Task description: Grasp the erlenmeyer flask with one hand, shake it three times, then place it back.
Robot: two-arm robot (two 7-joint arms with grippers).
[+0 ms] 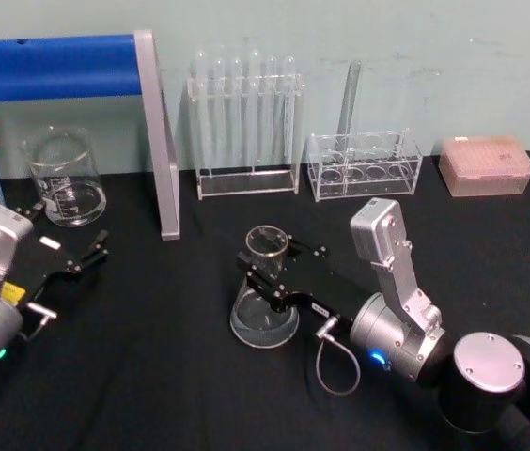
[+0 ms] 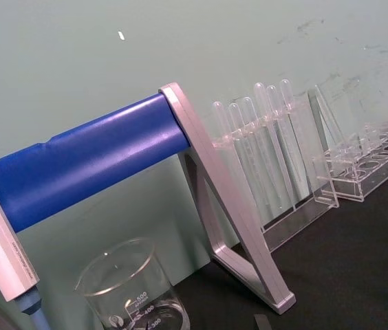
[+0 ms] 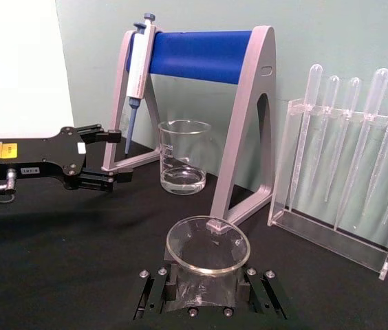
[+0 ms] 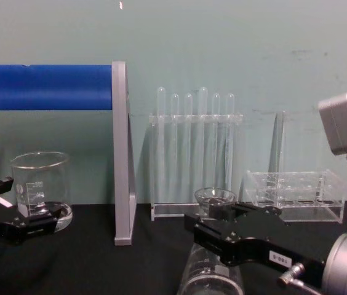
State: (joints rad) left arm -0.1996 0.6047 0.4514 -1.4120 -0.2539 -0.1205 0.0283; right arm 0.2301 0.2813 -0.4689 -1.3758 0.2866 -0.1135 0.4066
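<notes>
1. Head view: erlenmeyer flask [image 1: 263,319] upright mid-table, right gripper [image 1: 270,256] closed narrow round its neck; left gripper [image 1: 70,233] spread wide, parked near the beaker [image 1: 63,178].
2. Left wrist view: I read 500, 400, 300 on the beaker; pipette stand [image 2: 84,158] and test tube rack [image 2: 270,158] behind.
3. Right wrist view: yellow label [image 3: 5,150] on left gripper, text illegible; bare black table [image 3: 63,234] between it and flask.
4. Chest view: white label [image 4: 278,255] on right gripper unreadable; open room left of flask.

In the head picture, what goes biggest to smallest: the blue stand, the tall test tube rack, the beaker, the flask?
1. blue stand
2. tall test tube rack
3. beaker and erlenmeyer flask look about alike; the flask is nearer, and the right gripper hides part of it.
</notes>
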